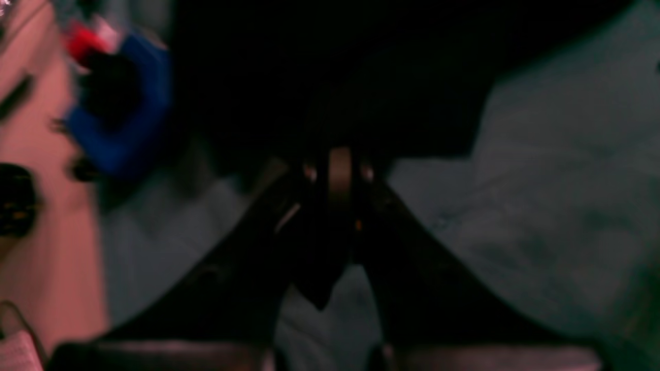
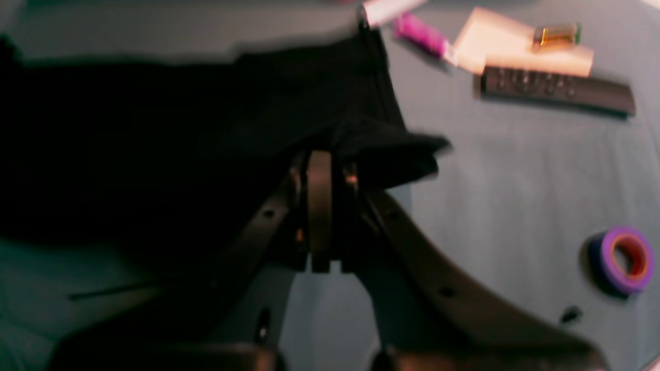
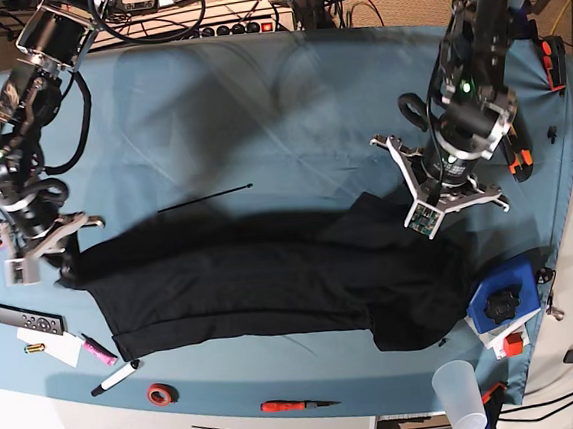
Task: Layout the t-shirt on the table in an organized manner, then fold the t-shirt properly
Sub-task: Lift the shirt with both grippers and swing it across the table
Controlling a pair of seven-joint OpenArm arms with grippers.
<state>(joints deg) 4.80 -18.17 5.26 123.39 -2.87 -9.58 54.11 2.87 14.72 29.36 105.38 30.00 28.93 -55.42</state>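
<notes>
Your right tool (image 2: 324,172), closed on the shirt (image 3: 233,291), could skew it by pulling out of step; the cloth lies rumpled towards the surface's (image 3: 255,87) white edge, and your left tool (image 1: 339,172), pinching it too, could snag the blue holder (image 3: 504,296)

No text, label, brand, number or sign could be read in any of the three views. The remote control's (image 2: 557,91) key markings were too blurred to make out, and the same was true of the pens and tape rolls near it.
</notes>
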